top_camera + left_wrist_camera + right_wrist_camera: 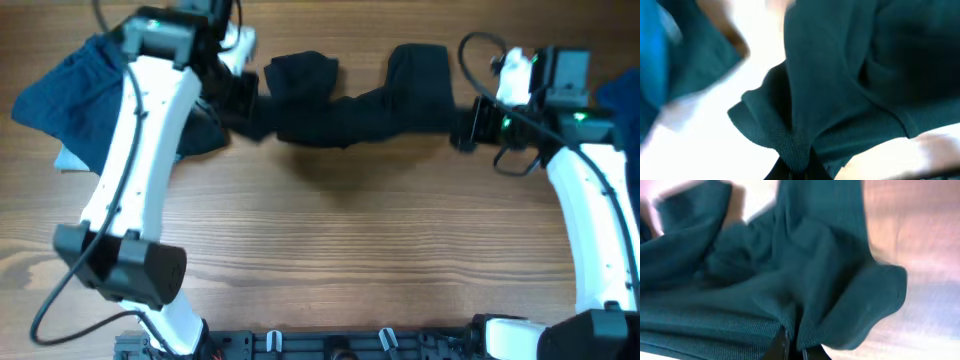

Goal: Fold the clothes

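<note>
The black garment stretches in a bunched band over the far side of the wooden counter; whether it rests there or hangs just above is unclear. At its left end the left jaws are clamped on a fold. At its right end the right jaws pinch its edge. Left of it, a blue garment lies partly hidden under the left arm. Right of it, a blue scrap is cut off by the frame.
</note>
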Motion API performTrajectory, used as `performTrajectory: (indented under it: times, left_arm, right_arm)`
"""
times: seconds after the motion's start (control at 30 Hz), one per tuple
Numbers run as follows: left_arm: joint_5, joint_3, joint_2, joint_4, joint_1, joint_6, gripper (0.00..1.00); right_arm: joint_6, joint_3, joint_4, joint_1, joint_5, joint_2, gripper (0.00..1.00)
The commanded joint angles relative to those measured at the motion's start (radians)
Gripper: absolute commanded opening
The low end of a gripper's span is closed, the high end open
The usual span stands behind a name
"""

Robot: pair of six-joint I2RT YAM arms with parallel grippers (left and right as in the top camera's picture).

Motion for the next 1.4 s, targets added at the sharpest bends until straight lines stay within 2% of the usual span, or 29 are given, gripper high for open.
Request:
performTrajectory:
  times: [0.0, 0.13, 0.3, 0.47, 0.6, 0.7, 0.77, 0.9, 1.0, 1.07, 1.1, 1.17, 1.23, 1.3, 1.37]
  left_arm:
    - [-0.048, -0.032, -0.064, -0.02, -0.016, -0.051, 0.04]
    - [-0.173, -0.032, -0.242, -0.056, -0.128, -0.107, 0.04]
    - [-0.303, -0.046, -0.473, -0.161, -0.271, -0.248, 0.04]
    - [-0.33, -0.3, -0.798, -0.161, -0.352, -0.397, 0.04]
    - [-0.331, -0.485, -1.013, -0.117, -0.352, -0.47, 0.04]
    - [-0.383, -0.556, -1.064, 0.005, -0.351, -0.469, 0.04]
    - [-0.425, -0.573, -1.025, 0.114, -0.351, -0.424, 0.04]
    - [-0.429, -0.572, -0.836, 0.378, -0.278, -0.258, 0.04]
    - [-0.321, -0.537, -0.659, 0.608, -0.173, -0.159, 0.04]
    - [-0.165, -0.402, -0.487, 0.748, -0.076, -0.092, 0.04]
    - [-0.106, -0.291, -0.406, 0.755, -0.039, -0.063, 0.04]
    - [-0.069, 0.027, -0.238, 0.664, 0.014, -0.006, 0.04]
    - [-0.091, 0.458, -0.058, 0.467, 0.029, 0.089, 0.04]
    - [-0.17, 0.839, 0.085, 0.306, 0.023, 0.124, 0.04]
    - [-0.095, 1.003, 0.142, 0.2, 0.046, 0.092, 0.04]
  right_arm:
    - [-0.019, 0.014, -0.001, -0.013, 0.015, -0.065, 0.05]
    - [0.063, 0.028, -0.069, -0.013, -0.002, -0.275, 0.04]
    - [0.14, 0.027, -0.229, -0.013, 0.006, -0.539, 0.04]
    - [0.175, 0.023, -0.444, -0.013, 0.006, -0.782, 0.04]
    - [0.203, 0.019, -0.479, -0.013, 0.048, -0.885, 0.04]
    - [0.214, -0.003, -0.39, -0.013, 0.078, -0.867, 0.04]
    - [0.215, -0.045, -0.29, -0.013, 0.076, -0.826, 0.04]
    - [0.217, -0.132, -0.021, -0.013, 0.069, -0.657, 0.04]
    - [0.205, -0.135, 0.236, -0.013, 0.05, -0.481, 0.04]
    - [0.223, -0.08, 0.426, -0.014, 0.031, -0.335, 0.04]
    - [0.233, -0.016, 0.529, -0.014, -0.018, -0.25, 0.04]
    - [0.208, 0.121, 0.582, -0.015, -0.05, -0.14, 0.04]
    - [0.151, 0.352, 0.479, -0.024, -0.062, -0.027, 0.04]
    - [0.097, 0.557, 0.375, -0.031, -0.061, 0.056, 0.04]
    - [0.063, 0.64, 0.316, -0.031, -0.053, 0.096, 0.04]
